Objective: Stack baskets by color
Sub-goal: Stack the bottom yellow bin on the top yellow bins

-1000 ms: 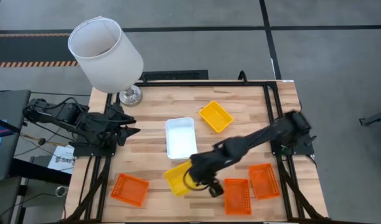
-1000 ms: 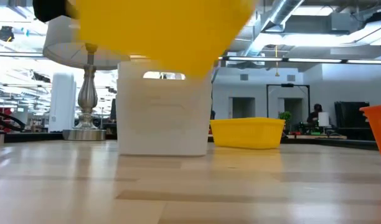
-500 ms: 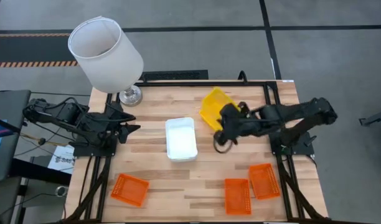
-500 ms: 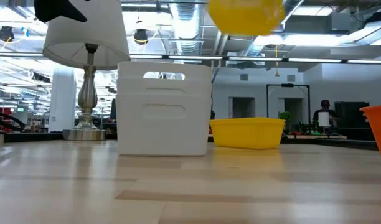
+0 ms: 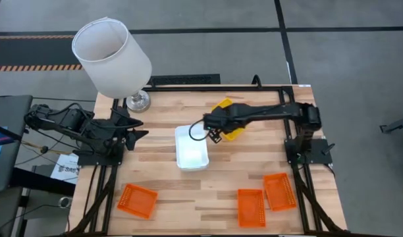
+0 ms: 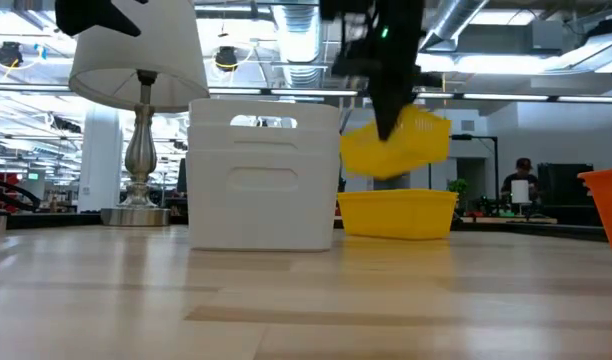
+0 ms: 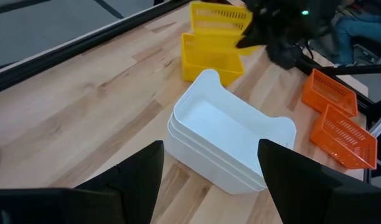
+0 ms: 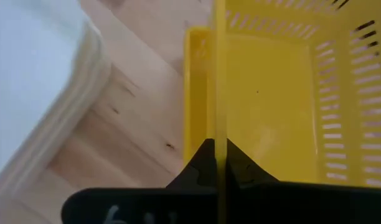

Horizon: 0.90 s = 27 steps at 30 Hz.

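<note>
My right gripper (image 5: pixel 213 127) is shut on a yellow basket (image 6: pixel 396 146) and holds it just above a second yellow basket (image 6: pixel 397 213), which rests on its base on the table behind the white stack. Two or more white baskets (image 5: pixel 191 147) sit nested at the table's middle. An orange basket (image 5: pixel 137 201) lies at the near left, and two more orange baskets (image 5: pixel 251 207) (image 5: pixel 279 191) at the near right. My left gripper (image 5: pixel 139 135) waits open at the table's left, fingers wide in its wrist view (image 7: pixel 209 180). My right gripper pinches one wall of the yellow basket at its rim (image 8: pixel 218 127), one finger inside the basket and one outside. The fingers slant down from above. The basket is lifted clear and slightly tilted, directly over the lower yellow basket (image 8: pixel 195 93).
A lamp with a large white shade (image 5: pixel 111 58) stands at the table's far left corner, its metal foot (image 5: pixel 137 101) on the wood. Bare wood lies between the white stack and the orange baskets (image 7: pixel 330 93).
My right gripper has carried the yellow basket from the near edge past the white stack toward the far side, turning at the wrist on the way. The basket stayed lifted, tipped steeply midway, and now hangs lower, just over the other yellow basket.
</note>
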Available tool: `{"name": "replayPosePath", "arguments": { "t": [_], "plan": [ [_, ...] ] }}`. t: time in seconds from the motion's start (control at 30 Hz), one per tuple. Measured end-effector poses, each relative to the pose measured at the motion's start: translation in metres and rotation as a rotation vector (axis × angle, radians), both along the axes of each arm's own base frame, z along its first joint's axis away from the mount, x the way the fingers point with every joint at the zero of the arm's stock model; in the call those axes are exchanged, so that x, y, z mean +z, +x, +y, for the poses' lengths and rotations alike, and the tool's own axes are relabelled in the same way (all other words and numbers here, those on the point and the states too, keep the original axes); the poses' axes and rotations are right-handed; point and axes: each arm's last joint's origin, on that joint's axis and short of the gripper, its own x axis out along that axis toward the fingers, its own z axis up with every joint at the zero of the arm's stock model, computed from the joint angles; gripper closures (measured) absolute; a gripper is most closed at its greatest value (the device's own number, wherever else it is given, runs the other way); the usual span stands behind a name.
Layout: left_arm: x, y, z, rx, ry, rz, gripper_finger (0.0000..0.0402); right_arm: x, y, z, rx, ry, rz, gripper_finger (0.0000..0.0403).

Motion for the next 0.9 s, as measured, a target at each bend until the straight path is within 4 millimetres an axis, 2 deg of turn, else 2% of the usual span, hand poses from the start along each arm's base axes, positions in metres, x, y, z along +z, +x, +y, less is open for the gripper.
{"name": "replayPosePath", "arguments": {
  "t": [0.2, 0.4, 0.53, 0.67, 0.9],
  "plan": [
    [0.000, 0.000, 0.000, 0.000, 0.001, 0.004, 0.0152, -0.019, 0.008, 0.000, 0.024, 0.021, 0.050, 0.0396],
    [-0.001, -0.001, 0.000, 0.000, 0.005, 0.015, 0.0152, -0.035, 0.001, 0.004, 0.031, 0.034, -0.002, 0.0397],
    [-0.001, -0.001, 0.000, 0.000, 0.005, 0.015, 0.0152, -0.043, -0.004, -0.002, 0.036, 0.041, -0.020, 0.0395],
    [-0.001, -0.001, 0.000, -0.006, 0.000, 0.017, 0.0152, -0.046, -0.001, -0.007, 0.063, 0.027, -0.057, 0.0394],
    [-0.001, -0.001, 0.000, -0.008, -0.002, 0.018, 0.0152, -0.051, 0.003, -0.010, 0.066, 0.018, -0.062, 0.0355]
  ]
}}
